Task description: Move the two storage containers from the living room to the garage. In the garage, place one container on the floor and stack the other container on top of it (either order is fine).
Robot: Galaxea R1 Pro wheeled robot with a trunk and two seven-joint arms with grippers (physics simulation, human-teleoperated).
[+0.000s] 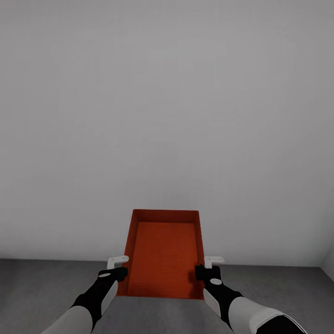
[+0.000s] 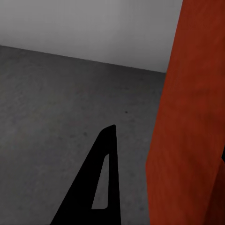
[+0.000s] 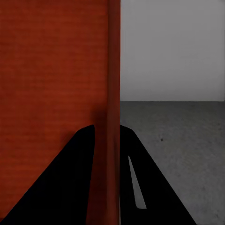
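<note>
Both arms reach forward at the bottom of the head view, carrying one bin [image 1: 163, 253] between them above the floor [image 1: 41, 287]. Each gripper takes a long side wall of it: the left gripper [image 1: 118, 268] on the left wall, the right gripper [image 1: 208, 266] on the right wall. In the right wrist view the jaws pinch the thin orange-red wall [image 3: 111, 108], one finger on each face. In the left wrist view one dark finger [image 2: 101, 187] lies outside the wall [image 2: 187, 122] and another edge peeks out beyond it, so that gripper too seems clamped on the wall. A plain white wall [image 1: 167, 116] and dark grey floor suggest the robot stands in the garage. No bin lies on the floor ahead, so setting this bin down appears to be still undone, as does the stacking. The pictures do not tell where the second bin is.
</note>
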